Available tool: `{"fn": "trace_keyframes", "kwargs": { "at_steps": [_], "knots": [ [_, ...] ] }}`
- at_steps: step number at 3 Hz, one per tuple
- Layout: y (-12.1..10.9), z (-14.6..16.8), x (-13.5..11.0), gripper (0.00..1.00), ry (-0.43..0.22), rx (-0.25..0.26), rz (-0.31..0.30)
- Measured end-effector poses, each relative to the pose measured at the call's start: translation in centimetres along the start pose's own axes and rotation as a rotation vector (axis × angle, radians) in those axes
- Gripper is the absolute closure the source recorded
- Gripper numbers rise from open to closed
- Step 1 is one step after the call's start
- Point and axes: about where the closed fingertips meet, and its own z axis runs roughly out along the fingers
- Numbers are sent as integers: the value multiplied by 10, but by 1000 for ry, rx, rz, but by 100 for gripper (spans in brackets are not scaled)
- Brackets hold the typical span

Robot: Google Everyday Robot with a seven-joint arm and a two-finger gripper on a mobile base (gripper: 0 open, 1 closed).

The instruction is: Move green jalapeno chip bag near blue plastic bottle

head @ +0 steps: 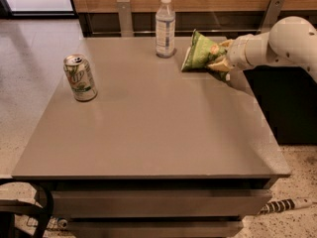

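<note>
The green jalapeno chip bag [199, 54] is upright at the far right of the table, its lower edge at the tabletop. My gripper [218, 57] reaches in from the right on a white arm and is opening at the bag's right side. The blue plastic bottle [165, 27], clear with a white cap and pale label, stands upright at the table's far edge, a short gap to the left of the bag.
A green-and-white soda can [80, 77] stands upright at the left of the grey table [148, 128]. Two metal brackets and a wooden wall run behind the far edge. A dark cabinet stands to the right.
</note>
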Motion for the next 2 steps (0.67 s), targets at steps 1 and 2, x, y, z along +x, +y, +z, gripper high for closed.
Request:
{"fn": "trace_keyframes", "kwargs": {
  "at_steps": [1, 2],
  "knots": [
    [2, 2, -1, 5, -1, -4, 0],
    [3, 4, -1, 0, -2, -7, 0]
  ]
}}
